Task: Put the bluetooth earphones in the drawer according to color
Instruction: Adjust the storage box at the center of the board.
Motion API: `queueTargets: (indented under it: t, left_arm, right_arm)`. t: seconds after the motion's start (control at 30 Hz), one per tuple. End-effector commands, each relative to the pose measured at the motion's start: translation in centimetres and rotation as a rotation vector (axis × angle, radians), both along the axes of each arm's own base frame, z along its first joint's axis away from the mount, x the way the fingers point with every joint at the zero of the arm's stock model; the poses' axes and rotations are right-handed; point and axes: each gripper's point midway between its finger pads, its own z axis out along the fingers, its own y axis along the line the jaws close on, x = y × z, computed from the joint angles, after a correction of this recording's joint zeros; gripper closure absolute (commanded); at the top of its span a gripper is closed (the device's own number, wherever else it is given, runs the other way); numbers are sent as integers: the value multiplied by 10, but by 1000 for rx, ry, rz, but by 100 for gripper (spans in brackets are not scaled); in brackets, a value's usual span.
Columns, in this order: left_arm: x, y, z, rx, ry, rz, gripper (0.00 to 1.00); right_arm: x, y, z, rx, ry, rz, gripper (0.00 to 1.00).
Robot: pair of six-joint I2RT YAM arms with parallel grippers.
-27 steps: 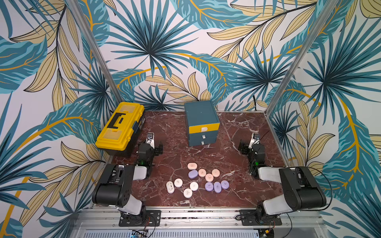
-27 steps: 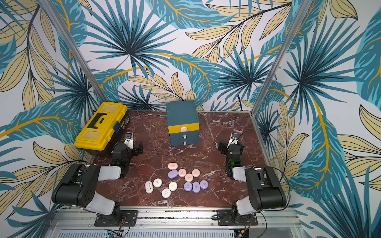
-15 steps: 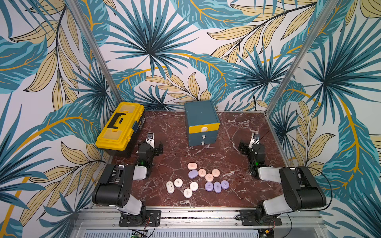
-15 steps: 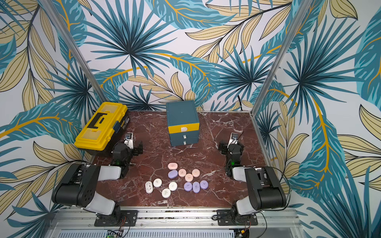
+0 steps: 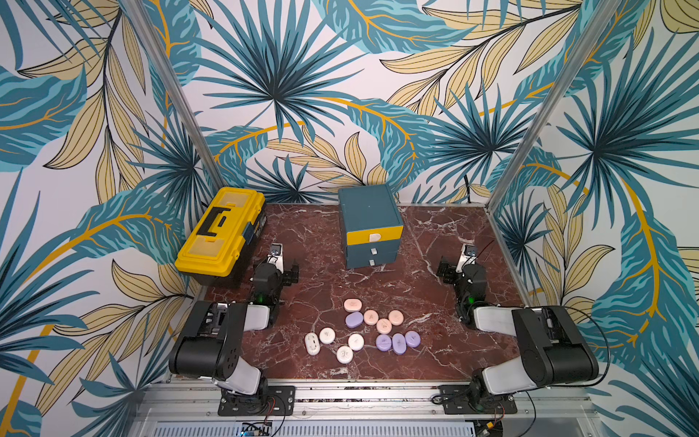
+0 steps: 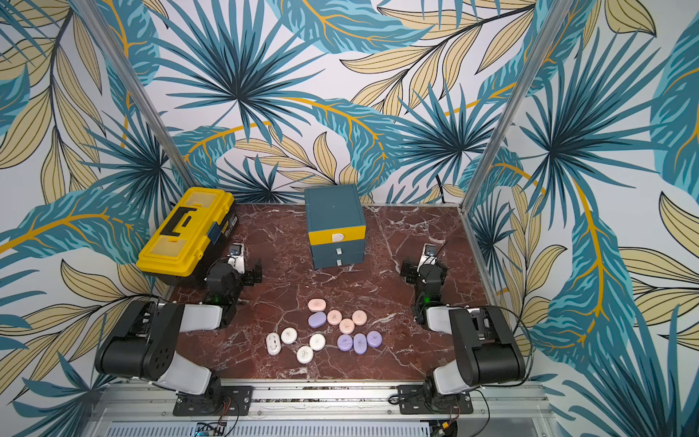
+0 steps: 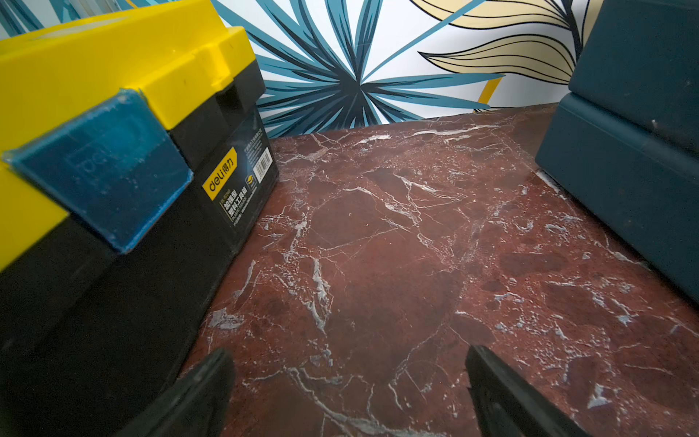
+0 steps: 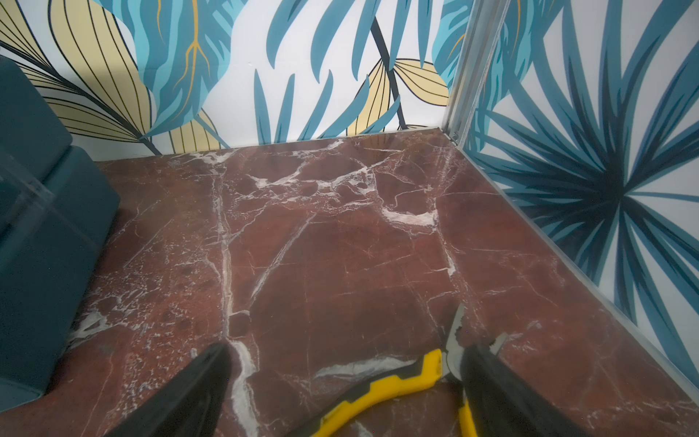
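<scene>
The bluetooth earphones lie in a loose cluster at the front middle of the marble table: peach-pink cases (image 5: 371,317), lilac cases (image 5: 398,343) and white cases (image 5: 327,335), seen in both top views (image 6: 346,325). The teal drawer (image 5: 372,246) (image 6: 337,249) stands behind them with all three fronts shut; its side shows in the wrist views (image 7: 624,170) (image 8: 38,227). My left gripper (image 5: 275,270) (image 7: 350,353) rests open left of the drawer, over bare marble. My right gripper (image 5: 462,268) (image 8: 350,351) rests open at the right, nothing gripped.
A yellow-and-black toolbox (image 5: 221,230) (image 7: 94,151) sits shut at the back left, close beside my left gripper. Yellow-handled pliers (image 8: 397,382) lie on the marble under my right gripper, their head beside one finger. Patterned walls close in the back and both sides.
</scene>
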Motion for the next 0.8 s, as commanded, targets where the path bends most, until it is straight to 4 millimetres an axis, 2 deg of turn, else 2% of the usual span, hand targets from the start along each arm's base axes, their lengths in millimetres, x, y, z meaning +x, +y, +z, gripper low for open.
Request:
queueTargets:
  t: [0.0, 0.77]
  left_arm:
    - [1, 1, 8, -1, -19, -2, 0]
    - [2, -3, 8, -32, -13, -55, 0]
  right_arm:
    - [0, 3, -6, -10, 19, 13, 1]
    - [0, 2, -6, -10, 21, 12, 1]
